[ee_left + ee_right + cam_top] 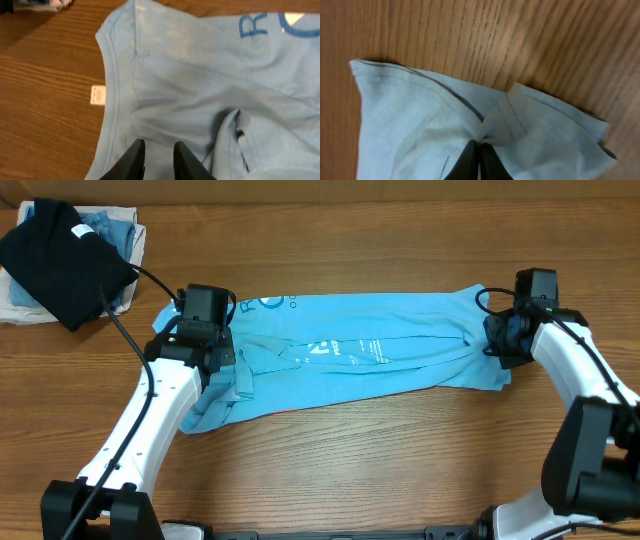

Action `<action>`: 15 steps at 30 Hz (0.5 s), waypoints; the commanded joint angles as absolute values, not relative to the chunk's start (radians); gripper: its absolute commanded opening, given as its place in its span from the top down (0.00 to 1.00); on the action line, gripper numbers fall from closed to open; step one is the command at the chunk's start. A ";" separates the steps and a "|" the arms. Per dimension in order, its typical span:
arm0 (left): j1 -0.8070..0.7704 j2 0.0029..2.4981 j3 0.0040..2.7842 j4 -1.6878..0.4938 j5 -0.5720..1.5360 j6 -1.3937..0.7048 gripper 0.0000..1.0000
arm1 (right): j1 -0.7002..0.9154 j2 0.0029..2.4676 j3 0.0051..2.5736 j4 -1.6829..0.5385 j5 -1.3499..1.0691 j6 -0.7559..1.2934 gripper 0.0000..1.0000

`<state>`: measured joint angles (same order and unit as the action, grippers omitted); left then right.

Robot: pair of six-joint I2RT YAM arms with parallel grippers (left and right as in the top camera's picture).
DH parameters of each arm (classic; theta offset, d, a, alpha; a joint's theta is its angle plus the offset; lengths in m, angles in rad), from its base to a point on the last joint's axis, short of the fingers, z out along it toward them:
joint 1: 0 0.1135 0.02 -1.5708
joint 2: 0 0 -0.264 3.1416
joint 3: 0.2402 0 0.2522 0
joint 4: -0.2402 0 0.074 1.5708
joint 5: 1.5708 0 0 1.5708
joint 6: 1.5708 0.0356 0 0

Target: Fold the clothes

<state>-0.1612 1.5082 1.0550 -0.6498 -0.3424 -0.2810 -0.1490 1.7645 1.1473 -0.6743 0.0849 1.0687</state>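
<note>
- The overhead view is showing the light sky-blue t-shirt [370, 350] lying stretched out lengthwise across the middle of the wooden worktop [380, 450], with one arm at each end of it.
- Only this view is taking in the whole pile at the far left corner: a black folded shirt [60, 255] is lying on top of denim-blue and white folded garments [112, 225], well apart from the t-shirt.
- White printed lettering [345, 350] is showing near the middle of the t-shirt from above; neither wrist camera is catching it.
- The left wrist view is giving what the overhead cannot: the collar [112, 75] is curving along the edge of the cloth, and a small white label [97, 95] is lying on the bare wood just beside it.
- The left fingers [134, 159] are standing slightly parted over the cloth just inside the collar; smooth fabric is showing through the narrow gap, and nothing is visibly pinched.
- Large blue letters [252, 25] are showing at the top right of that view.
- The right wrist view is showing the other end close up: the right fingers [480, 152] are pressed together on a small gathered fold of the stitched hem.
- Around that pinch the cloth is fanning out to both sides over the wood.
</note>
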 commanded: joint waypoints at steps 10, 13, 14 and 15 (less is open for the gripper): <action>-0.155 1.517 1.072 -0.725 -0.003 -0.245 0.02 | -0.145 1.792 1.157 -0.652 0.076 1.017 0.74; -0.158 1.517 1.071 -0.767 0.051 -0.292 0.02 | -0.145 1.792 1.157 -0.652 0.072 1.017 0.65; -0.159 1.517 1.071 -0.783 0.050 -0.292 0.02 | -0.145 1.792 1.157 -0.653 0.069 1.017 0.63; -0.160 1.517 1.071 -0.802 0.044 -0.291 0.02 | -0.145 1.792 1.157 -0.654 0.066 1.017 0.62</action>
